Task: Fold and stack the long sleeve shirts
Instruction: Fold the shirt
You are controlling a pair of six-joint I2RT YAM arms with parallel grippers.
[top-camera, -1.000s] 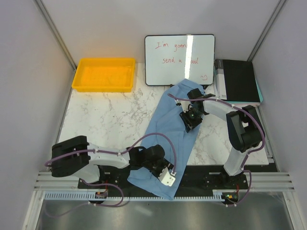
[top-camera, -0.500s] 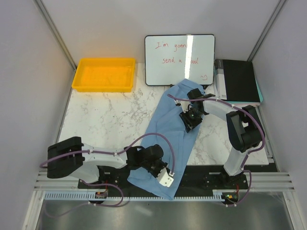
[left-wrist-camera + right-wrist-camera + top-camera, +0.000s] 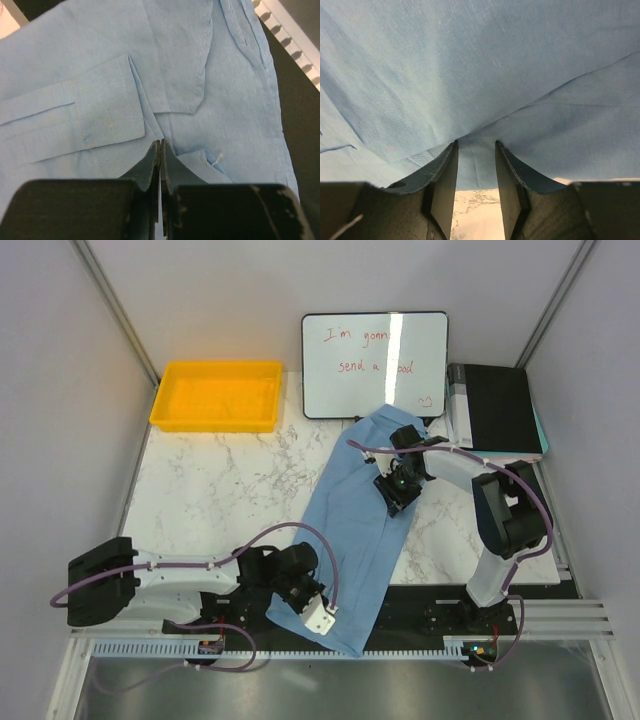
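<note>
One long sleeve shirt point(image 3: 355, 510), light blue, lies in a long diagonal strip from the whiteboard down over the table's near edge. My left gripper point(image 3: 298, 592) sits over its lower left part. In the left wrist view the gripper point(image 3: 160, 142) is shut, its tips empty over the shirt point(image 3: 175, 60) just below a sleeve cuff point(image 3: 107, 102). My right gripper point(image 3: 393, 498) rests on the shirt's upper right edge. In the right wrist view that gripper point(image 3: 476, 142) stands partly open, both tips against the cloth point(image 3: 495, 65), with the shirt's edge across the gap and marble showing below.
A yellow tray point(image 3: 215, 366) stands at the back left. A whiteboard point(image 3: 375, 365) with red writing leans at the back middle, and a black binder point(image 3: 495, 410) lies at the back right. The marble table point(image 3: 220, 490) is bare on the left. A black base plate point(image 3: 430, 605) runs along the near edge.
My left gripper has shut empty over the shirt and shifted left and toward the near edge as its arm swung left. The right arm has not moved.
</note>
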